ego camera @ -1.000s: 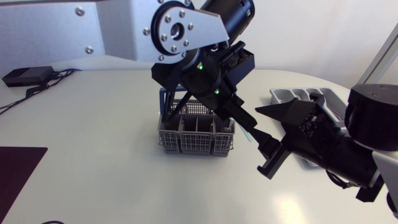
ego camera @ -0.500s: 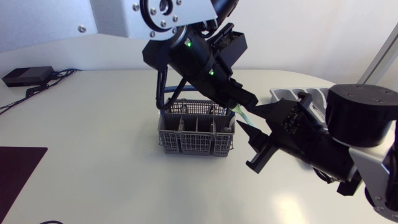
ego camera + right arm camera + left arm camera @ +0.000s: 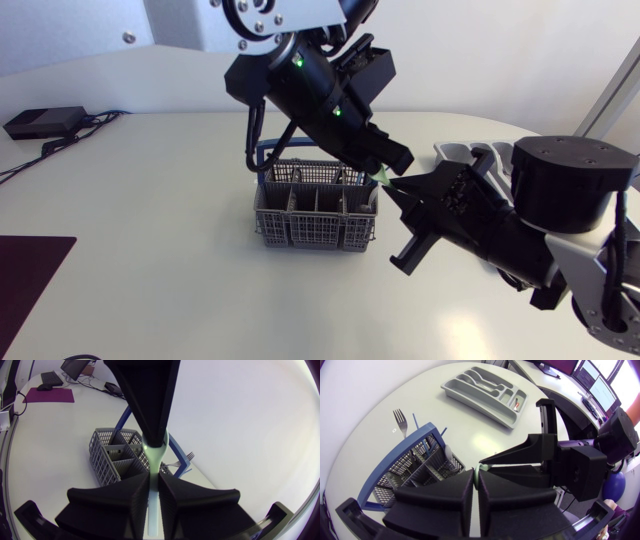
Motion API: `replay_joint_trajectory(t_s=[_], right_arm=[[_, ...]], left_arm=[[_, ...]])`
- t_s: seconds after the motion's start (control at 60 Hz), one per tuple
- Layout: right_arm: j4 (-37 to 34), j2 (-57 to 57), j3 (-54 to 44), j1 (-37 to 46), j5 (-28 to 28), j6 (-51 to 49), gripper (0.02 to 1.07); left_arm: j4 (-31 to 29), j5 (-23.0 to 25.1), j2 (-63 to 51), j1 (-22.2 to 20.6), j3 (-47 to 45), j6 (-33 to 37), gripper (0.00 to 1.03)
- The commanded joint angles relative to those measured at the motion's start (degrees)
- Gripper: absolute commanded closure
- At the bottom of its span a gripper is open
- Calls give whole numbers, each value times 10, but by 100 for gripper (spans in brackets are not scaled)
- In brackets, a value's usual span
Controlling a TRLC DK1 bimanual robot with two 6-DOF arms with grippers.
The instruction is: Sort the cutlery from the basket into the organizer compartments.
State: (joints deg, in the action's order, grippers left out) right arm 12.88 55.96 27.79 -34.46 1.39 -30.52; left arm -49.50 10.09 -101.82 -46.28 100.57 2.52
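left gripper (image 3: pixel 475 481) clenched on pale green plastic utensil (image 3: pixel 153 452) | right gripper (image 3: pixel 154 485) clamping same utensil | head-view centre, by upper right corner of grey mesh basket (image 3: pixel 300 232)

Pale green utensil (image 3: pixel 153 457) midair near grey basket (image 3: pixel 315 228); organizer (image 3: pixel 470 404) well apart.

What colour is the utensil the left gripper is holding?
Pale mint green. The utensil shows best in the right wrist view.
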Motion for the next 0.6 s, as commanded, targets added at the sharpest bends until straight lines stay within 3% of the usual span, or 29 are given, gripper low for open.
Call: replay_joint_trajectory(t_s=[0.0,0.2,0.3,0.35,0.383,0.433,0.5,0.583], right_arm=[[8,5,-4,-4,1,-10,100],[4,0,-6,-4,0,-10,101],[-1,-3,-8,-4,-2,-11,101],[-9,-5,-7,-4,-6,-11,101],[-11,-7,-9,-3,-9,-11,101],[-22,-12,-8,2,-17,-11,101],[-40,-22,-8,13,-34,-12,101],[-63,-37,-12,34,-60,-23,101]], left_arm=[[-4,11,-16,5,23,-15,100],[-4,16,-17,5,29,-18,97],[-4,17,-16,9,35,-20,73],[-3,17,-14,14,41,-18,46],[-3,17,-12,15,44,-18,39],[0,17,-4,22,46,-16,20],[13,17,7,32,45,-15,8],[35,17,21,49,44,-15,7]])
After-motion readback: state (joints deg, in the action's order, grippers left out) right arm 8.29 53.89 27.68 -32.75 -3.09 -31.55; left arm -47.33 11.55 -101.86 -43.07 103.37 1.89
